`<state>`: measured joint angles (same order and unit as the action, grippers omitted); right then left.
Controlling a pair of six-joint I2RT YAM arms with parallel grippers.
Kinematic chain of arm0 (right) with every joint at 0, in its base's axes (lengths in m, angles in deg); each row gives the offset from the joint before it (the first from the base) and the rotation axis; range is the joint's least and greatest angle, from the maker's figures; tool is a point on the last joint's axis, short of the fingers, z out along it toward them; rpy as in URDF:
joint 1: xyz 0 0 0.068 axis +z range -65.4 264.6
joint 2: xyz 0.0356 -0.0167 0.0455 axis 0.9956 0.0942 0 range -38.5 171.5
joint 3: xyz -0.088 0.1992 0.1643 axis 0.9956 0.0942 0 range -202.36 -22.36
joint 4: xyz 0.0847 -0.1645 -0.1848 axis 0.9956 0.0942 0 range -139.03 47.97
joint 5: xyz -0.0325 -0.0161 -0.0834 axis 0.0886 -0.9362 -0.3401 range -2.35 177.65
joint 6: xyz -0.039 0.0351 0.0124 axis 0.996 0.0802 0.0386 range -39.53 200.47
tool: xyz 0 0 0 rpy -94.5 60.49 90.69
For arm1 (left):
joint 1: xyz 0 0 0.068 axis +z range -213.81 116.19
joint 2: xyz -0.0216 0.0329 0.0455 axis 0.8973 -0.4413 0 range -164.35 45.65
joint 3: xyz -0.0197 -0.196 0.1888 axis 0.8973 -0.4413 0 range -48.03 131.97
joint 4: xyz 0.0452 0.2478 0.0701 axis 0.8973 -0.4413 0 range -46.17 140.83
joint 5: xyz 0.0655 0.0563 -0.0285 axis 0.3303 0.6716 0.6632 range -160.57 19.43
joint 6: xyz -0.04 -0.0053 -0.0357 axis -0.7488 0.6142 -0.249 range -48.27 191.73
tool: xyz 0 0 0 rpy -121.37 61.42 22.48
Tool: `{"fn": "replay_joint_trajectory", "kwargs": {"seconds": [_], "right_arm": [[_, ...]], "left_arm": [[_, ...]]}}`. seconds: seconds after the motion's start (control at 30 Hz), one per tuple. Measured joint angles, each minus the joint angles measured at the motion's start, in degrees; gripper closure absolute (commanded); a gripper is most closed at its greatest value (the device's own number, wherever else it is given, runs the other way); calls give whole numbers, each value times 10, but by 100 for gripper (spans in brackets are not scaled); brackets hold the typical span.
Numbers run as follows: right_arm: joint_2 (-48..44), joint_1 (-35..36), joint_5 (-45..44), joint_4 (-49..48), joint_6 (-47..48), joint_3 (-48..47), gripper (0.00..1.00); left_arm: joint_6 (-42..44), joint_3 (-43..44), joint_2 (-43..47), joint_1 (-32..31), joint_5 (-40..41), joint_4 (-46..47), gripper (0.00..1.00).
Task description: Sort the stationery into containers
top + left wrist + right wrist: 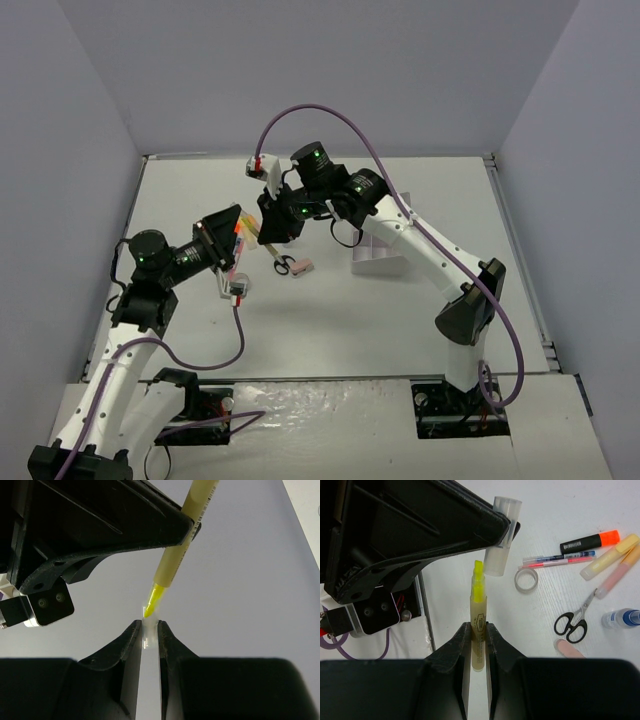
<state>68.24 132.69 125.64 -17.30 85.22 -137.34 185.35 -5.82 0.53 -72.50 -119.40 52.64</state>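
The right hand (479,628) grips an uncapped yellow highlighter pen (478,605); the left hand (149,625) pinches a clear plastic cap (496,557) nearby.

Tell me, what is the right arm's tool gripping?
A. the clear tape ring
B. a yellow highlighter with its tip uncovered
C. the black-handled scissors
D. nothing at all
B: the right tool is shut on the yellow highlighter, its bright tip bare, while the scissors and tape ring lie loose beyond it.
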Motion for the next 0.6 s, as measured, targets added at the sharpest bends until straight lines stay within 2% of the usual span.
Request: {"fn": "replay_joint_trajectory", "kwargs": {"seconds": [0.6], "right_arm": [[0,-1,0,-2,0,17,100]], "left_arm": [[0,0,5,0,14,0,100]]}}
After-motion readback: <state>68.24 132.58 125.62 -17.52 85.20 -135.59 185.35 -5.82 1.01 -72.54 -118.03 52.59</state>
